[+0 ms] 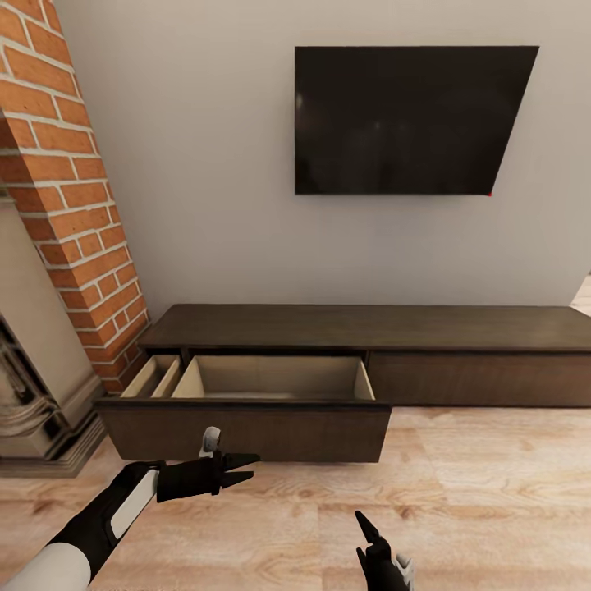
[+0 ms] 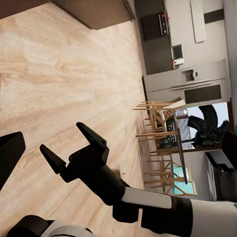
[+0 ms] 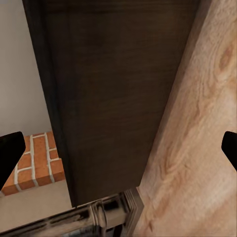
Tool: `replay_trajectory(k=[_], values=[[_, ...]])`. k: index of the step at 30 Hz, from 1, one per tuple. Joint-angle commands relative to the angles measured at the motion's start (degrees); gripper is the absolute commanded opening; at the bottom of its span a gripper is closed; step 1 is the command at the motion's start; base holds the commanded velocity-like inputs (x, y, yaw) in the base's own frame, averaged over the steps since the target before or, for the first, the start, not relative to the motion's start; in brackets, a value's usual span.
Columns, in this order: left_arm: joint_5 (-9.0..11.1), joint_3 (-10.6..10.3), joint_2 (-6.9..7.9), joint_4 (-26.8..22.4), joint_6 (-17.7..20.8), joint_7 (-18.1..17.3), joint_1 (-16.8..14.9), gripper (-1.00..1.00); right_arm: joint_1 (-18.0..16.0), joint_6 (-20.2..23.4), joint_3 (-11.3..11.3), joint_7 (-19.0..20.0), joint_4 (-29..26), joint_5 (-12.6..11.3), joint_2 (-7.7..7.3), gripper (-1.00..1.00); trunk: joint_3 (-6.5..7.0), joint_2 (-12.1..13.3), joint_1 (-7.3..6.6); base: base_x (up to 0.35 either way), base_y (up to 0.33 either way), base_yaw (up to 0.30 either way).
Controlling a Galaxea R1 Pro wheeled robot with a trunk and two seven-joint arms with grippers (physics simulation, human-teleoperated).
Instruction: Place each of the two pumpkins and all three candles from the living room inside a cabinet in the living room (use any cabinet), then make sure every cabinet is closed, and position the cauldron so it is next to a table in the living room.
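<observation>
The cabinet (image 1: 369, 328) is a long, low, dark-brown unit against the wall. Its left drawer (image 1: 246, 431) is pulled out, and the part of its pale inside that shows is bare. My left gripper (image 1: 245, 468) hovers over the floor just in front of that drawer front, jaws open and holding nothing. My right gripper (image 1: 367, 529) is lower and to the right, and in the left wrist view the right gripper (image 2: 71, 145) is spread open and empty. The right wrist view looks at the cabinet (image 3: 113, 98) between its wide-apart fingertips (image 3: 10, 153). The pumpkins, candles and cauldron are out of view.
A brick column (image 1: 74, 205) and an ornate fireplace surround (image 1: 33, 386) stand left of the cabinet. A black TV (image 1: 402, 119) hangs above it. Wooden floor (image 1: 460, 492) stretches to the right. Dining chairs (image 2: 158, 143) and a fridge (image 2: 187, 81) lie far behind.
</observation>
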Motion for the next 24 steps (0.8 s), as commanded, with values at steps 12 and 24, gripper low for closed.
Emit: replay_trajectory(k=[12,24], values=[[0.35,-0.22,0.06,0.00,0.33,0.22,-0.04,1.00,-0.07,0.40,-0.44,0.54,0.19,-0.10,-0.27,1.00,1.24,4.00,-2.21,0.000,0.000,-0.038],[0.38,-0.22,0.06,0.00,0.33,0.15,-0.06,1.00,0.18,0.40,-0.44,0.60,0.19,-0.10,-0.27,1.00,0.62,4.00,-2.21,-0.017,0.000,-0.232]])
